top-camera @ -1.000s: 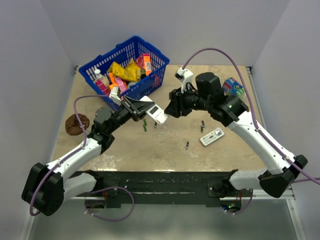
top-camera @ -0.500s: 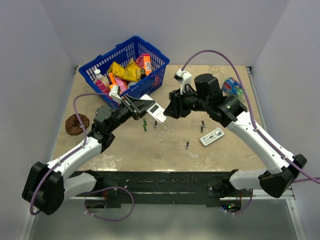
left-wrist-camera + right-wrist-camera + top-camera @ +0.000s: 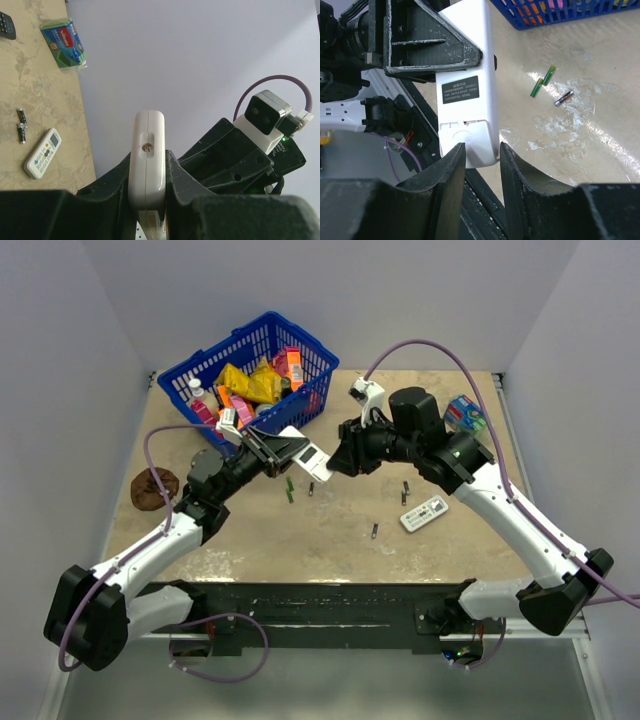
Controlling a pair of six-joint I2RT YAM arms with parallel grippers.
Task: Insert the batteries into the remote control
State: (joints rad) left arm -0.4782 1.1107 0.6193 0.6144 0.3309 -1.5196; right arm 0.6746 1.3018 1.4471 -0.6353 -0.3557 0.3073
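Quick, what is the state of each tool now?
Left tool: closed on the white remote.
Right tool: around the remote's end; grip cannot be told.

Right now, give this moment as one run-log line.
left claw: holds remote control | right claw: straddles its end, contact unclear | batteries: on table

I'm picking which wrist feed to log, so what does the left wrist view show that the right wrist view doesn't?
Left wrist only: the remote control end-on, a white remote with grey buttons, two dark batteries, a green packet. Right wrist only: the remote's back label, two green batteries, the blue basket. Both: the remote control held in the left gripper.
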